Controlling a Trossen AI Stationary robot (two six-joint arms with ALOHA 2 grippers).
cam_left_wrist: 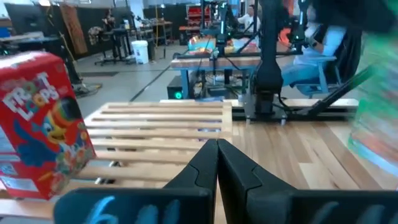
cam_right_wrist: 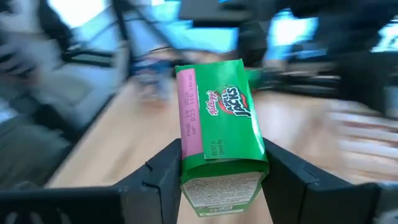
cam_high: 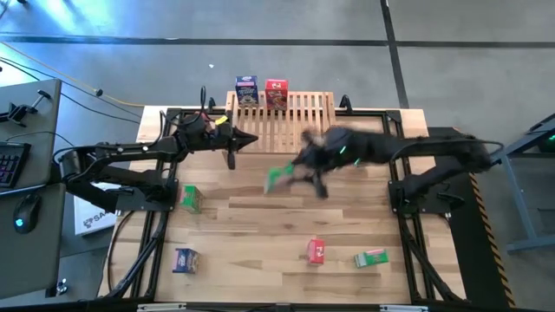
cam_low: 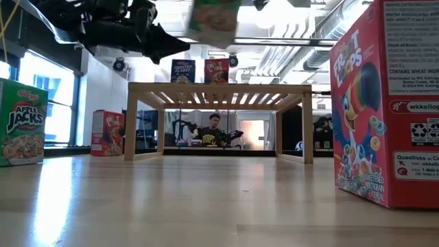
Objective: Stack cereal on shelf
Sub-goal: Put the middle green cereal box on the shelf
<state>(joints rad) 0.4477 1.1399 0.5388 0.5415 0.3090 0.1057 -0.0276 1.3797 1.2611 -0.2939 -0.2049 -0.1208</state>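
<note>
Table point(cam_high: 260, 217) first, from your left: a green cereal box point(cam_high: 191, 198) sits near the left arm's base, and a blue box point(cam_high: 185, 259) lies closer to the front edge. Your left gripper point(cam_high: 251, 139) hovers just in front of the shelf's point(cam_high: 295, 117) left end, its fingers point(cam_left_wrist: 214, 165) pressed together with nothing between them. On the shelf itself you have two boxes standing upright side by side at the back left: a blue Frosted Flakes box point(cam_high: 246, 90) and a red Froot Loops box point(cam_high: 277, 94). The rest of the slats are bare.

Moving right, your right gripper point(cam_high: 282, 176) is over the middle of the table, just in front of the shelf, and it is clamped on a green Apple Jacks box point(cam_right_wrist: 217, 134); the wrist view shows one finger on each side of the carton, which is lifted clear of the wood. The low view shows that box raised above shelf height.

Farther right, near the front edge, a red box point(cam_high: 316, 250) and another green box point(cam_high: 370, 257) lie on the table, close together but not touching.
</note>
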